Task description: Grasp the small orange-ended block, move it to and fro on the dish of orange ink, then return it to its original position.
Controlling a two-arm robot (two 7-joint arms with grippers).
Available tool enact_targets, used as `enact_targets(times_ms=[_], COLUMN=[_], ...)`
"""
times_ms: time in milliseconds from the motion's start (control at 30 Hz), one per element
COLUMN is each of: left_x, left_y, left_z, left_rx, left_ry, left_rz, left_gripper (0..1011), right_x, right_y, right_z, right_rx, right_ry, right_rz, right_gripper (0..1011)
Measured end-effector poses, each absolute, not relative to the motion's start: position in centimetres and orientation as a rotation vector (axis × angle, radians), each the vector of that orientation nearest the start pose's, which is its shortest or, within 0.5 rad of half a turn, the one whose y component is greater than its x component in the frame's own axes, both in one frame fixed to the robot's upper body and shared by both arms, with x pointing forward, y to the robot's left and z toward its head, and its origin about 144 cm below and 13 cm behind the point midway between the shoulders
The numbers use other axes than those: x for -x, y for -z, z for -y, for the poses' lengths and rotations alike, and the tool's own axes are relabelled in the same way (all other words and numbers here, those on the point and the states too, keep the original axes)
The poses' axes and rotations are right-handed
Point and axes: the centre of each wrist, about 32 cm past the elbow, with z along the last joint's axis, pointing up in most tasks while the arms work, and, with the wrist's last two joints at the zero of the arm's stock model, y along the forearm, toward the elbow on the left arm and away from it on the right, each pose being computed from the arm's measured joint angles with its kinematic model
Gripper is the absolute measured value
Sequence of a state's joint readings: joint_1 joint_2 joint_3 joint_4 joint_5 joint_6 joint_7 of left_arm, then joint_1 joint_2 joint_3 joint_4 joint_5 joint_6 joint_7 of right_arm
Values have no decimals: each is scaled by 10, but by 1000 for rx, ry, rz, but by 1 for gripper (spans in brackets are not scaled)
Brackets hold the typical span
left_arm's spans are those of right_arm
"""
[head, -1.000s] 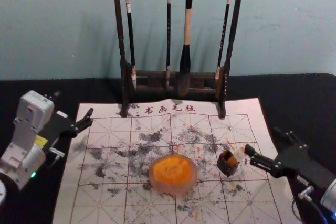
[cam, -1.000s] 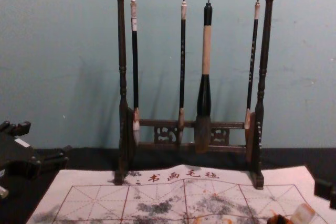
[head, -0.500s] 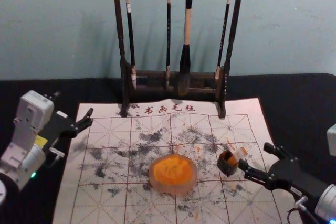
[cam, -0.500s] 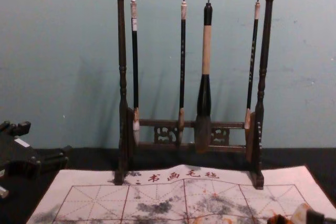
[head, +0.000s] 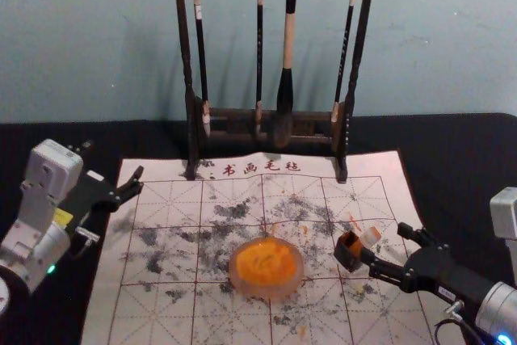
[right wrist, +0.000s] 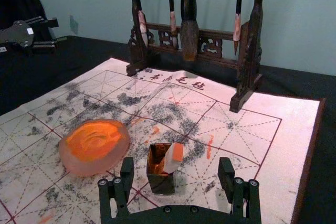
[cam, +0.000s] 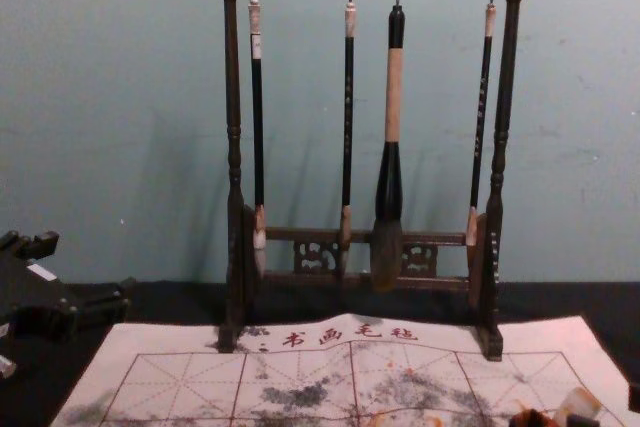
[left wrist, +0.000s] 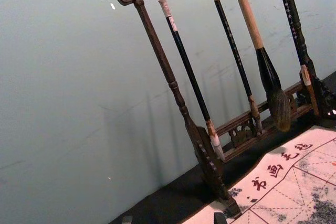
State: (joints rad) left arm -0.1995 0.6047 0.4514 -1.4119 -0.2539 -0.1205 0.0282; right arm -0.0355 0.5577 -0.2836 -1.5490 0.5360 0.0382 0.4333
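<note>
The right gripper, empty with fingers apart beside the square pot, should carefully centre on the orange-ended block leaning inside it and pinch above the rim, while the left gripper, also spread, is parked leftward

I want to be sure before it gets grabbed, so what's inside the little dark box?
The white block leans in the dark box, orange end up above the rim, beside an orange-stained inner wall. Its lower tip and the box floor are hidden by the near wall.
</note>
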Motion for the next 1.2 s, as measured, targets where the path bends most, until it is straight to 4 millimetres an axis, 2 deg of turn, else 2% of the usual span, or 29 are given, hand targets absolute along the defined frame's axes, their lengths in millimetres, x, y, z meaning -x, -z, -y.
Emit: enact_targets(times_ms=[1200], left_x=[-489], left_y=[-1140], left_z=[-310], left_rx=[-304], left_ry=[-1248], left_rz=[285], left_gripper=[1001], right_x=[-445], right_y=[-1117], right_z=[314], right_rx=[140], right_ry=[867], right_rz=[-213], right_gripper=[1000])
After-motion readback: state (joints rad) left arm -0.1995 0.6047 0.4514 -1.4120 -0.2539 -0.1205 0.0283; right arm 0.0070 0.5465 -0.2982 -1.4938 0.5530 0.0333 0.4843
